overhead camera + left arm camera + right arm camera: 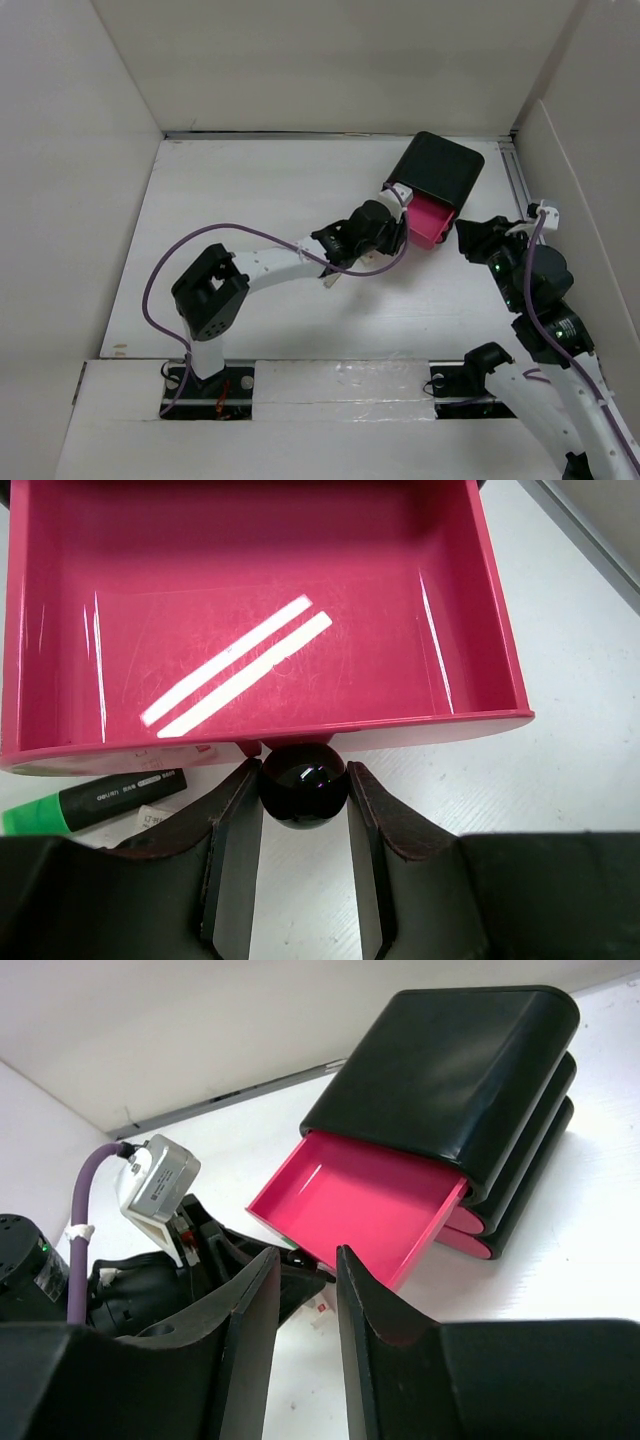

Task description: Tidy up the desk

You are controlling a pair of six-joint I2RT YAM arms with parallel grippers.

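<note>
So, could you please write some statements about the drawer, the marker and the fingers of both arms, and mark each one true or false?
1. The top pink drawer of the black box is pulled out. True.
2. A marker lies inside the drawer. False: the drawer is empty; the green marker lies on the desk by its front.
3. The left fingers close on the black knob. True.
4. The right fingers hold the marker. False: nothing is between them.
</note>
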